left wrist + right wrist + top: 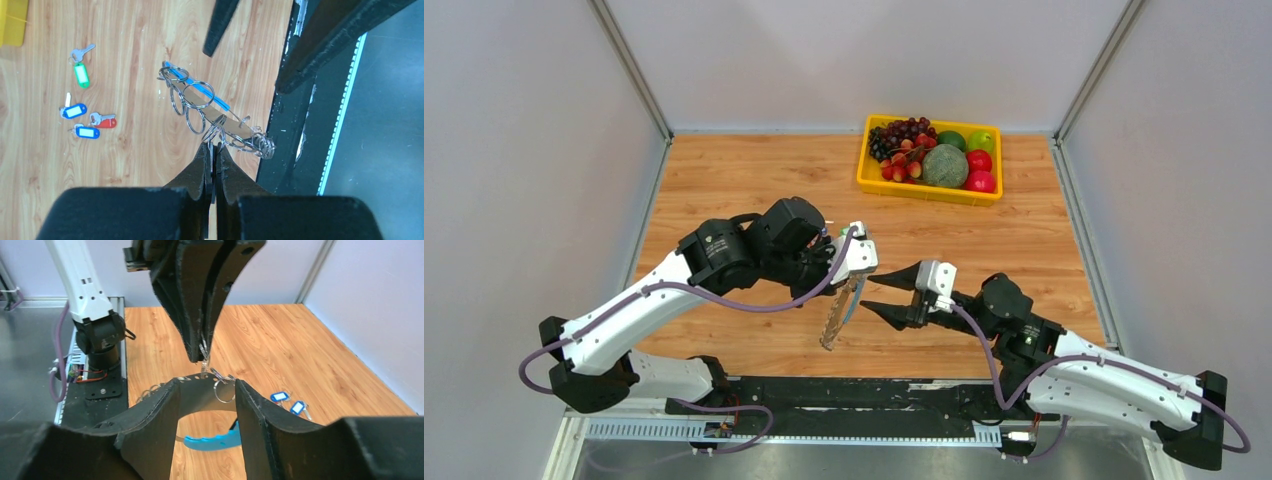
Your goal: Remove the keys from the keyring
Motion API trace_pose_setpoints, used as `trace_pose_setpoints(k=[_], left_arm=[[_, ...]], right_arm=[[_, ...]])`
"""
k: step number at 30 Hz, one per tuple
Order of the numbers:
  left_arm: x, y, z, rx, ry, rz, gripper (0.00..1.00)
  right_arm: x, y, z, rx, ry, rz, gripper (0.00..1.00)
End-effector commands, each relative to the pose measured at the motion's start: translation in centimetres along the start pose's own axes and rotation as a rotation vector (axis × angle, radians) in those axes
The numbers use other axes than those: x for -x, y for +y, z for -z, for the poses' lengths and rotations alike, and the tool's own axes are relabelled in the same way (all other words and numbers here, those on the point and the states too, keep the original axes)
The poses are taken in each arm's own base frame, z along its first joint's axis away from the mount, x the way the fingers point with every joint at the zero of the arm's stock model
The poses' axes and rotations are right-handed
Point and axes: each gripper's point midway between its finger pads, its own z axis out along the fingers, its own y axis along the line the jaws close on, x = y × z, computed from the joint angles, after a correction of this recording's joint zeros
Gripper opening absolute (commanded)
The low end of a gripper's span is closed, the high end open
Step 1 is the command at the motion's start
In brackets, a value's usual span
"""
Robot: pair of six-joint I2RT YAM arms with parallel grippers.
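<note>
While my left gripper [214, 146] pinches the keyring [200, 95] aloft, my right gripper [876, 293] gapes beside it; four keys [75, 110] lie freed on the table [140, 150]; I cannot tell whether others hang on it.

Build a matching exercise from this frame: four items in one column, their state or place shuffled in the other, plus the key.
Column 1
1. left gripper
2. right gripper
3. green-tagged key
4. melon

Column 2
A. in the yellow bin
B. shut on the keyring
C. open
D. lying loose on the table

Pairs: 1-B, 2-C, 3-D, 4-A
</note>
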Motion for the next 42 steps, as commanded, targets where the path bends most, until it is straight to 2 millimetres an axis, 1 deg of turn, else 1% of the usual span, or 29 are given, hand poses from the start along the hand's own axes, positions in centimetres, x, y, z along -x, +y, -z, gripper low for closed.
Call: trace_pose_setpoints(k=[1, 4, 7, 12, 14, 16, 17, 21, 23, 26, 31, 37, 42], left_arm=[[0.8, 0.2, 0.4, 0.008, -0.035, -0.08, 0.0], [0.7, -0.4, 0.2, -0.02, -0.026, -0.104, 0.0], [0.5, -1.2, -0.1, -0.049, -0.009, -0.137, 0.0], [-0.2, -2.2, -0.4, -0.081, 0.032, -0.181, 0.0], [-0.4, -2.4, -0.6, -0.086, 0.047, -0.197, 0.0], [-0.4, -2.3, -0.5, -0.076, 0.052, -0.209, 0.0], [-0.3, -1.9, -0.4, -0.053, 0.05, -0.207, 0.0], [0.4, -0.5, 0.4, 0.04, 0.025, -0.208, 0.0], [1.0, -0.3, 1.0, 0.061, -0.011, -0.222, 0.0], [1.7, -0.2, 1.4, 0.073, -0.071, -0.255, 0.0], [1.6, 0.1, 1.4, 0.09, -0.072, -0.273, 0.0], [1.5, 0.2, 1.2, 0.088, -0.065, -0.292, 0.0], [1.6, -0.7, 0.8, 0.035, -0.081, -0.332, 0.0]], right_arm=[[0.1, -2.4, 0.2, -0.124, 0.021, -0.004, 0.49], [-0.3, -4.1, -0.3, -0.193, 0.048, -0.019, 0.44], [-0.5, -5.2, -1.1, -0.228, 0.066, -0.041, 0.38], [-0.5, -5.9, -2.0, -0.225, 0.066, -0.066, 0.33], [-0.8, -6.0, -2.2, -0.222, 0.074, -0.074, 0.31], [-1.2, -5.7, -2.4, -0.197, 0.083, -0.079, 0.29], [-1.4, -5.3, -2.5, -0.177, 0.086, -0.08, 0.28], [-2.9, -3.1, -2.2, -0.075, 0.107, -0.109, 0.27], [-3.7, -2.3, -2.0, -0.039, 0.117, -0.123, 0.25], [-4.1, -0.9, -1.7, 0.025, 0.113, -0.144, 0.24], [-3.7, 0.2, -1.0, 0.075, 0.096, -0.148, 0.24], [-2.5, 0.4, 0.0, 0.072, 0.06, -0.132, 0.25], [-1.6, 0.0, 0.0, 0.065, 0.041, -0.105, 0.26]])
